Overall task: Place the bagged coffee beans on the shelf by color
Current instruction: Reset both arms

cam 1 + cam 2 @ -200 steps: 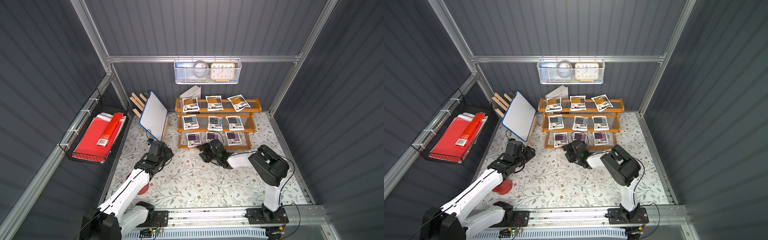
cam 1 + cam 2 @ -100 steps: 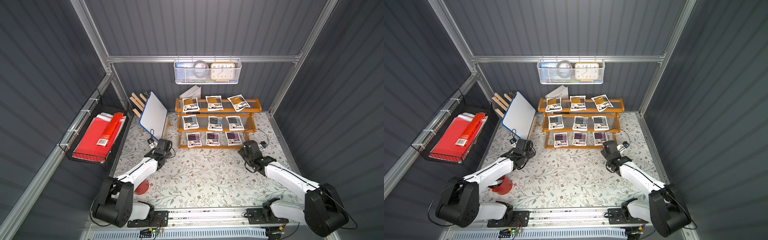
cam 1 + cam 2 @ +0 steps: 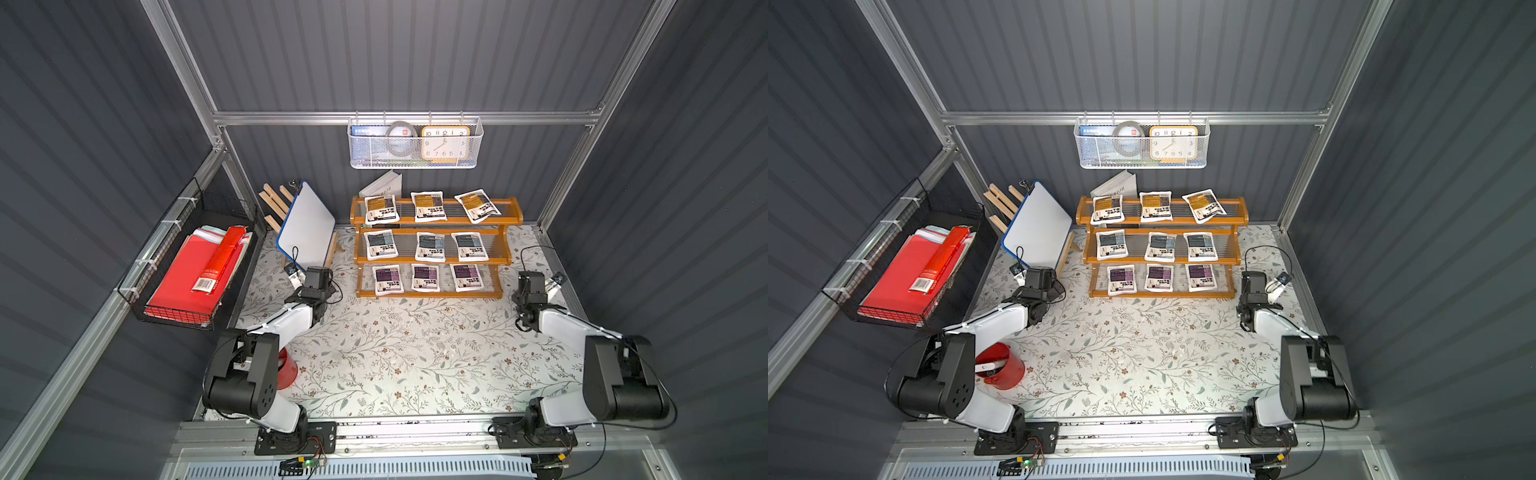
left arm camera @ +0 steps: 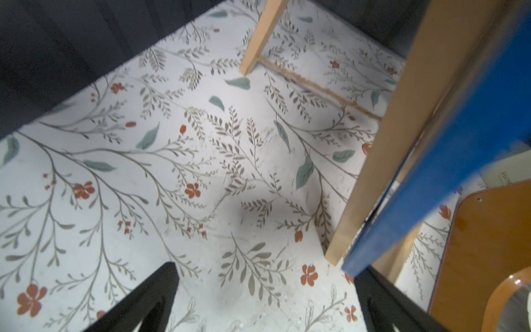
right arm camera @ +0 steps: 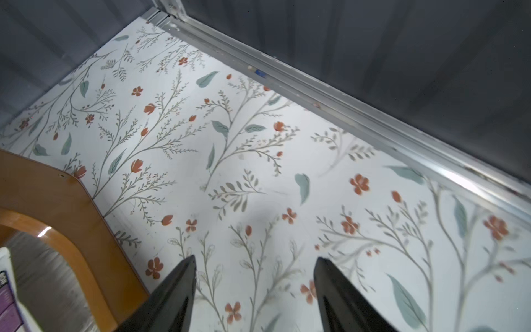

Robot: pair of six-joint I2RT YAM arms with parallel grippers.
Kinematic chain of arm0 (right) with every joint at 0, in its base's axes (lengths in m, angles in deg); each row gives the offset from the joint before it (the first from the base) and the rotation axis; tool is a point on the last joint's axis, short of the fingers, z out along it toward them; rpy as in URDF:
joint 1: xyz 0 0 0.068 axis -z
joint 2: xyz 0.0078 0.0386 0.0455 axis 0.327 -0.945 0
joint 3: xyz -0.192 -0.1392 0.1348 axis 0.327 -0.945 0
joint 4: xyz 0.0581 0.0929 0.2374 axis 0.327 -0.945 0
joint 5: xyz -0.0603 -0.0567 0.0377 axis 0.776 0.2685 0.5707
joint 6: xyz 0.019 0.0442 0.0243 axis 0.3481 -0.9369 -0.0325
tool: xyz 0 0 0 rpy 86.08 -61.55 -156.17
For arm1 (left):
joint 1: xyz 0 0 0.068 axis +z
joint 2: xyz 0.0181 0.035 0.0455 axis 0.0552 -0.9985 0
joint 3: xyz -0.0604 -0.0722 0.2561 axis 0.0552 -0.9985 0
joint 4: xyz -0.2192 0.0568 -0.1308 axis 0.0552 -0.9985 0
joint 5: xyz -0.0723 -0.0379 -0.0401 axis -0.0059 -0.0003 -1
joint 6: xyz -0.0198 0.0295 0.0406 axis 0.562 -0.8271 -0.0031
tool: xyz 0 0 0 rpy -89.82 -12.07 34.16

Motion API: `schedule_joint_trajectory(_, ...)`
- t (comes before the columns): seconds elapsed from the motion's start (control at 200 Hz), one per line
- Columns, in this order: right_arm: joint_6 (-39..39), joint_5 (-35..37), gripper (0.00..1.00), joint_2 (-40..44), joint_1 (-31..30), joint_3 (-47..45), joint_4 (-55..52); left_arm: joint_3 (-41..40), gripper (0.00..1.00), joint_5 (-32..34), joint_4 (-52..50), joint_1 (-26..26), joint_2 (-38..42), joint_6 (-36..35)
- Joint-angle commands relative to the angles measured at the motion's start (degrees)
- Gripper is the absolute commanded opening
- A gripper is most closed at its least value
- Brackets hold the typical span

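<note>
Both arms sit low over the floral bench (image 3: 415, 353). The left gripper (image 4: 264, 276) stands wide open with nothing between its jaws, just beside the whiteboard (image 3: 306, 226). The right gripper (image 5: 254, 260) is open too, a little less wide, and equally empty. Beyond and between them is the shelf (image 3: 432, 294), its long axis running side to side, with the right gripper nearer to its end. All the bagged coffee beans (image 3: 425, 277) lie on it: purple on the lowest tier, blue-grey above, mustard-yellow on top by the back wall. No pouch lies on the bench, so the sorting looks done. Only the right-hand yellow pouch (image 3: 477, 205) lies skewed, on the right arm's side.
</note>
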State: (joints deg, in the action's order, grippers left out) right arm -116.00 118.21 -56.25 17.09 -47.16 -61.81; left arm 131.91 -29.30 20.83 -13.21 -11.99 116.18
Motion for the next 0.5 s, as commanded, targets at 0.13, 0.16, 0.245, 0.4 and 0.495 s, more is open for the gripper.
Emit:
schedule_joint_trajectory(0.13,18.49,0.95,0.65,-8.52,-0.61,-0.06,20.91,-6.76,0.99,8.32,14.98,0.98,4.52,-8.97)
schedule_joint_trajectory(0.16,19.80,0.32,0.65,-6.42,-0.69,-2.24,24.51,-7.31,0.99,8.13,17.07,1.16,4.49,-9.95)
schedule_joint_trajectory(0.245,25.61,-11.79,0.65,-2.36,0.63,-12.42,42.40,-9.29,0.99,7.01,23.77,1.23,3.71,-13.91)
schedule_joint_trajectory(0.4,30.69,-22.45,0.86,-1.77,0.20,-29.71,72.83,-12.03,0.99,3.01,33.02,1.96,2.78,-19.45)
schedule_joint_trajectory(0.495,29.65,-20.88,0.99,-0.45,0.31,-27.05,66.27,-12.73,0.99,1.27,35.44,2.19,1.08,-22.34)
